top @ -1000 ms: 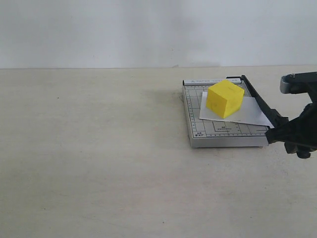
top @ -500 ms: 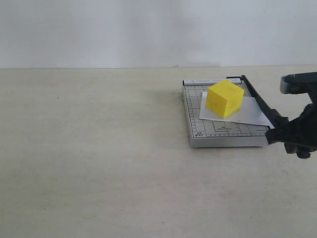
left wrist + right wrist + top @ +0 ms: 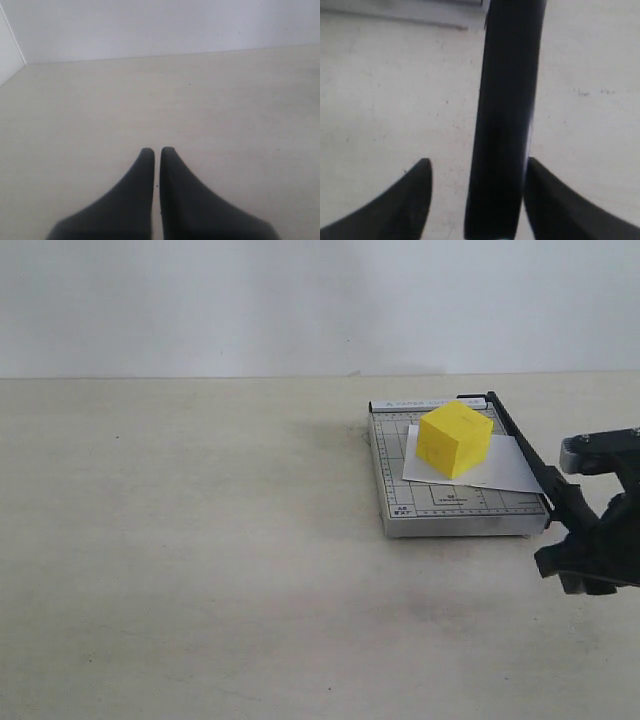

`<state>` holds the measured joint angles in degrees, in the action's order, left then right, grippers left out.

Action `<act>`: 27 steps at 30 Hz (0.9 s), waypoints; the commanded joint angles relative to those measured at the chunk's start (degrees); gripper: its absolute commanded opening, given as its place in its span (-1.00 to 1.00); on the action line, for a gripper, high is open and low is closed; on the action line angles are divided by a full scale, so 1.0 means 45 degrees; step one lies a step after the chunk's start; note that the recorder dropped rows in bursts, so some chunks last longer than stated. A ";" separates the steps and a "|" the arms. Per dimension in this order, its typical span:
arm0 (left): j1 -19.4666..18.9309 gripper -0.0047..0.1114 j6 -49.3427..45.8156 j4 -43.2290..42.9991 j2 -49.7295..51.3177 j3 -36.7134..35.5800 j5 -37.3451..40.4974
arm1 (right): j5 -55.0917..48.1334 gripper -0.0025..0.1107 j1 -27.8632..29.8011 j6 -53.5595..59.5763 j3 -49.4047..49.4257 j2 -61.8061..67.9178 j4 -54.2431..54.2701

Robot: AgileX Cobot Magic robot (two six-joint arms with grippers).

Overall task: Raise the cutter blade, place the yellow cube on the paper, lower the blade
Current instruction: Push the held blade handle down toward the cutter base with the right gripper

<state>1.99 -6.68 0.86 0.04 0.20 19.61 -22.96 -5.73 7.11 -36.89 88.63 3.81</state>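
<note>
The yellow cube (image 3: 454, 440) rests on the white paper (image 3: 510, 472), which lies skewed on the grey gridded trimmer (image 3: 440, 508). Along the trimmer's right edge runs the cutter blade (image 3: 520, 445), low against the base. Its thick black handle (image 3: 507, 110) sticks out past the front corner between the fingers of my right gripper (image 3: 477, 165). That gripper is open: one finger lies beside the handle, the other stands well apart. In the exterior view the right gripper (image 3: 580, 565) is at the handle's end. My left gripper (image 3: 156, 150) is shut on nothing above bare table.
The beige table (image 3: 200, 540) stretches left and forward of the trimmer, with a white wall behind. The trimmer's front edge (image 3: 420, 12) shows in the right wrist view. The left arm is out of the exterior view.
My right gripper has dropped lower and nearer the table's front, and more of the blade handle now shows above it. Cube, paper and trimmer have not moved.
</note>
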 commanded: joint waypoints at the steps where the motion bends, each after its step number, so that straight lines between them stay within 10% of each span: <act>1: -0.0044 -0.84 0.0110 -0.0019 -0.0008 -0.0045 -0.0038 | -0.0096 0.04 0.0002 0.0176 0.0035 -0.0011 0.0111; 27: -0.0044 -0.84 0.0110 -0.0019 -0.0008 -0.0045 -0.0038 | -0.0495 -0.12 0.0002 0.0075 0.0035 -0.4252 0.0254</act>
<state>1.99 -6.68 0.86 0.04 0.20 19.61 -24.02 -5.73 7.47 -36.80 68.69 5.00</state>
